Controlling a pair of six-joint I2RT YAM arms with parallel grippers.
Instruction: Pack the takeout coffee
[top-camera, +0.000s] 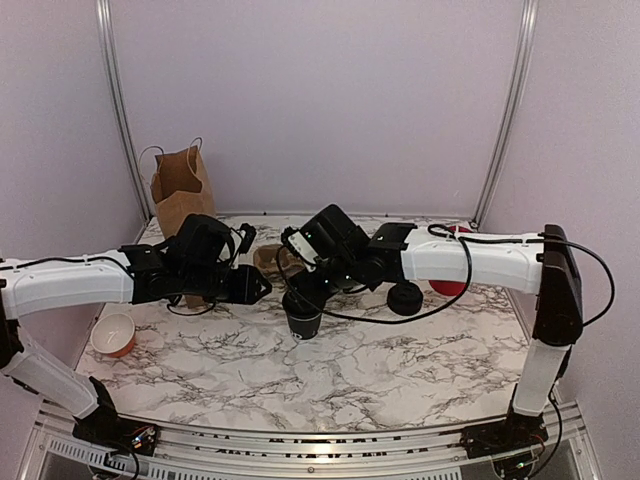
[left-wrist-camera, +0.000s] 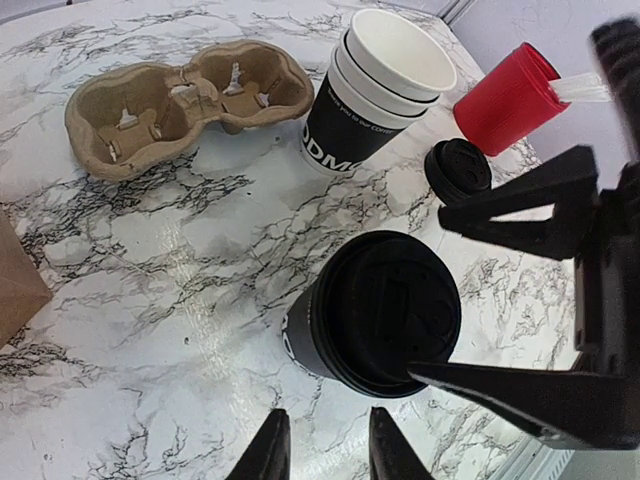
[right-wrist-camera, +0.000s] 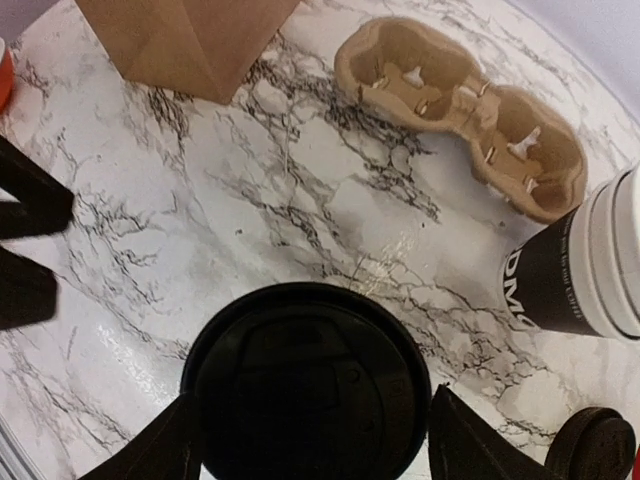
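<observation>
Standing on the marble desk (top-camera: 400, 370), the takeout coffee (left-wrist-camera: 375, 310) already wears its black lid, so the capping part of the job looks done, but it has not yet been packed.

At the far left a brown paper bag (top-camera: 180, 190) stands upright, well apart from the cup. Nearer the middle, the left pincer (left-wrist-camera: 325, 440) hovers just left of the coffee with its fingers a narrow gap apart and nothing between them.

Beyond it lies the cardboard cup carrier (left-wrist-camera: 185, 105), and both of its wells are bare. The coffee sits near the centre, on the near side of that carrier.

The right pincer (right-wrist-camera: 315, 398) hangs directly over the lid with its fingers spread wide to either side. Bare desk shows between one finger and the rim, so it straddles the cup without clamping it.

Further right stand a nested stack of lidless cups (left-wrist-camera: 375, 100), a spare black lid (left-wrist-camera: 458, 170) and a red cup (left-wrist-camera: 505, 100).

What seems left is to grasp the coffee, seat it in a carrier well and, probably, get it into the bag.
</observation>
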